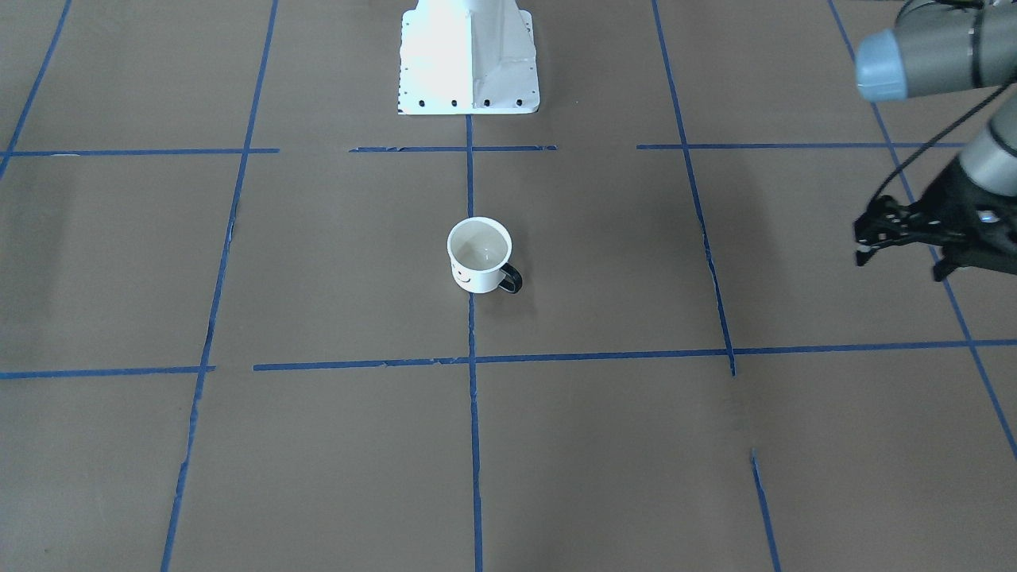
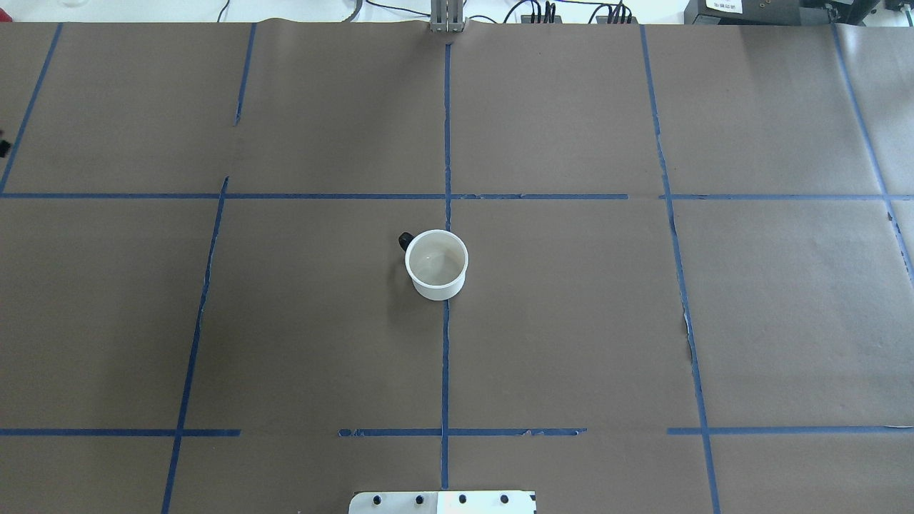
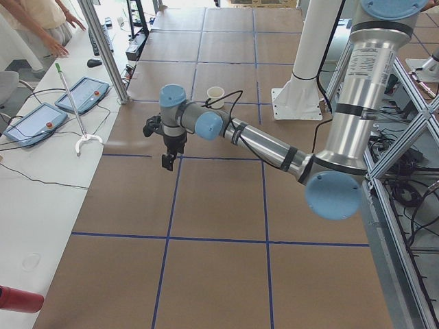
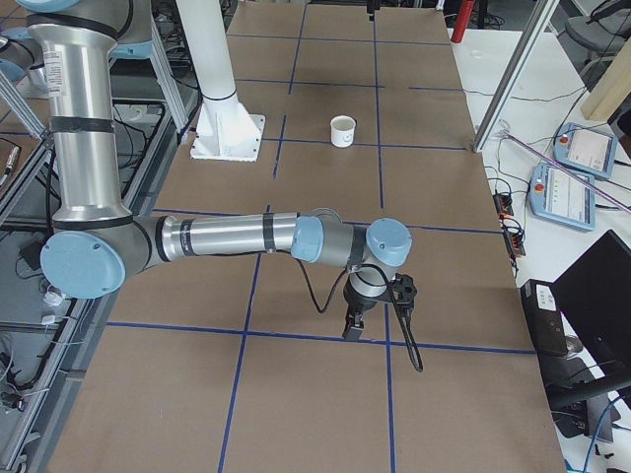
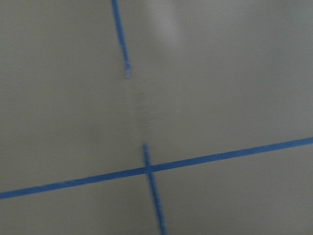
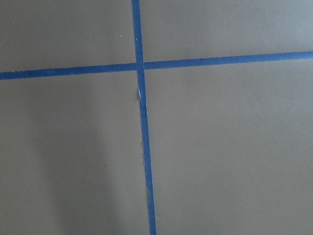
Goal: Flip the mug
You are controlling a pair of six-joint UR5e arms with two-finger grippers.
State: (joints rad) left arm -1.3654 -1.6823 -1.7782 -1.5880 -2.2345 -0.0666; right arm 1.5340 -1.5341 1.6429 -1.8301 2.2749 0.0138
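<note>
The mug (image 1: 479,254) is small and white with a black smiley face and a black loop handle. It stands upright with its opening up at the middle of the table, and also shows in the overhead view (image 2: 436,263). My left gripper (image 1: 941,274) hangs above the table far off to the mug's side, half cut off by the front view's right edge, and is open. My right gripper (image 4: 352,330) shows only in the right side view, pointing down over the table far from the mug (image 4: 342,130); it is open. Neither gripper holds anything.
Brown paper with blue tape grid lines (image 2: 446,357) covers the table. The white robot base (image 1: 469,56) stands at the table's robot side. Operator pendants (image 3: 82,94) and cables lie on a bench along the side opposite the robot base.
</note>
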